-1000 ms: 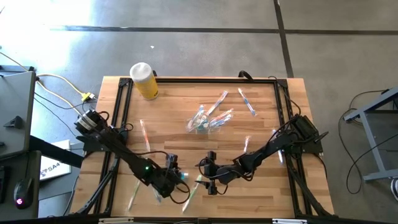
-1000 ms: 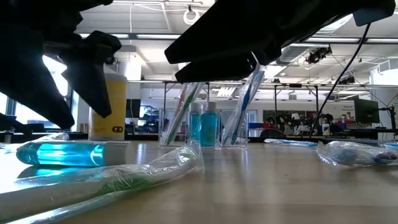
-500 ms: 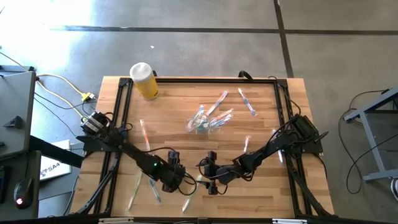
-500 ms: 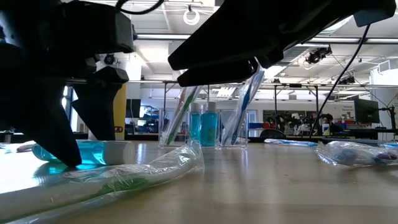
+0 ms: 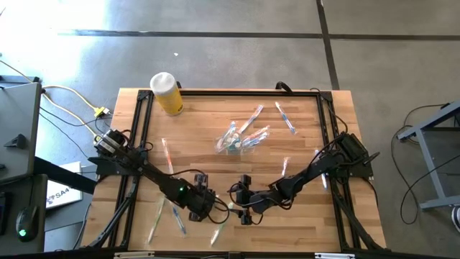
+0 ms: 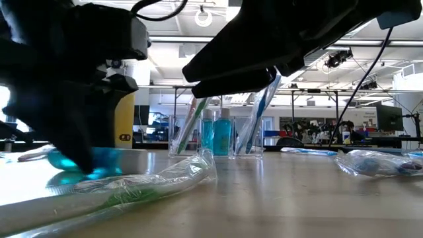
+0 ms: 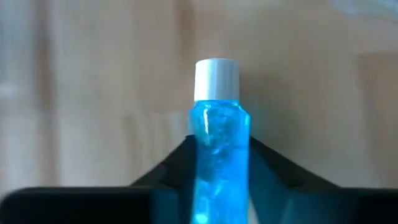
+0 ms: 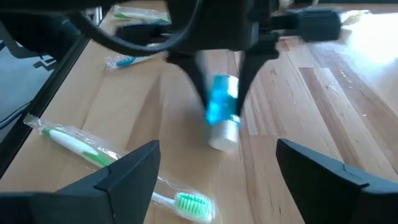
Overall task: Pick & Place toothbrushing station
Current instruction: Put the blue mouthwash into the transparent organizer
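Wooden table point(image 5: 208, 126) under me, and my left gripper point(image 5: 210, 207) has just squeezed in on the little blue tube point(image 7: 218, 146) with the white cap — a moment ago my fingers were wide, so now I can lift it. My right gripper point(image 5: 241, 203) waits wide open just beside it, and up the table from the tube the clear cup point(image 5: 233, 142) already holds brushes and blue tubes — that is where it goes.

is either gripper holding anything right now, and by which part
The left gripper is closed on a small blue bottle with a white cap, its fingers gripping the blue body below the cap. The right gripper is open and empty beside it.
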Action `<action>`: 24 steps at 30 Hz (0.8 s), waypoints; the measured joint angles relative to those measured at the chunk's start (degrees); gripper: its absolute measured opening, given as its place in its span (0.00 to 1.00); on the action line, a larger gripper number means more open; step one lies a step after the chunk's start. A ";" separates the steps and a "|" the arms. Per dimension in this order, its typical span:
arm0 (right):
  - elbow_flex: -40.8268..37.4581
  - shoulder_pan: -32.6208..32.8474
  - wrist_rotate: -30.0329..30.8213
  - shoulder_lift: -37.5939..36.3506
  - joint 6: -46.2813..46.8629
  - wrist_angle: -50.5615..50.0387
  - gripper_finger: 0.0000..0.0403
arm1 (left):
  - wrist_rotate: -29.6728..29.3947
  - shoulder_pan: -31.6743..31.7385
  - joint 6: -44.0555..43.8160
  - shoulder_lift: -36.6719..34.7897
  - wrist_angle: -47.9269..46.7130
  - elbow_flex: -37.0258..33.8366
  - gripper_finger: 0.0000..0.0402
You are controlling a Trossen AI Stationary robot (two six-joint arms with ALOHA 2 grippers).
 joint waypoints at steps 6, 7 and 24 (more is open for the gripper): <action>0.00 0.00 0.15 -0.01 -0.20 -0.04 0.78 | -2.50 0.07 2.22 -1.11 -0.35 -0.10 0.11; 0.00 0.00 0.51 -0.01 -0.48 -0.06 0.78 | -2.54 0.07 2.91 -1.62 -0.31 -0.10 0.11; 0.00 -1.95 4.69 0.00 -2.95 -3.15 0.78 | -3.78 0.09 2.43 -7.80 0.66 -0.34 0.01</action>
